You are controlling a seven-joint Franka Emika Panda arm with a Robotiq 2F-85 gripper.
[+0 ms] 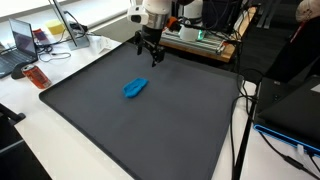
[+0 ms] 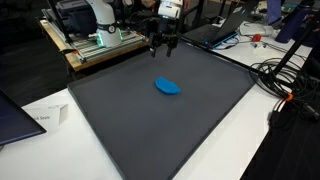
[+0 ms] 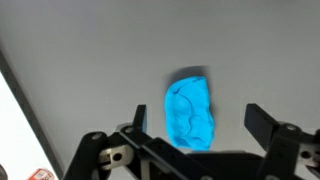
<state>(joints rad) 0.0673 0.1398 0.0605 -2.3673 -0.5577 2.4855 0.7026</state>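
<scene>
Hanging over the dark mat (image 3: 80, 50), the gripper (image 3: 200, 120) has its two fingers (image 3: 258, 120) spread wide, with nothing pinched between them. In the wrist view the gap between the fingers frames a blue lump (image 3: 190, 108); it is creased on top, lies flat on the mat, and is touched by neither finger. What the lump is made of cannot be told.

In both exterior views the gripper (image 1: 151, 58) (image 2: 165, 46) stands upright on the arm near one edge of the mat, raised off the surface and well apart from the lump (image 1: 135, 89) (image 2: 168, 86). The lump rests alone close to the middle of the mat (image 1: 150, 135) (image 2: 150, 135). The mat covers most of a white table (image 1: 60, 140) (image 2: 250, 140), and its corners reach almost to the table's rim.

Beyond the mat, in an exterior view, a small orange thing (image 1: 37, 77) lies on the table just off one corner, and an open laptop (image 1: 24, 40) sits farther back. In an exterior view a sheet of paper (image 2: 45, 118) lies beside the mat, and a tangle of black cables (image 2: 285, 80) runs off the other side. Behind the arm, in both exterior views, are green lights (image 1: 200, 37) (image 2: 105, 38).
</scene>
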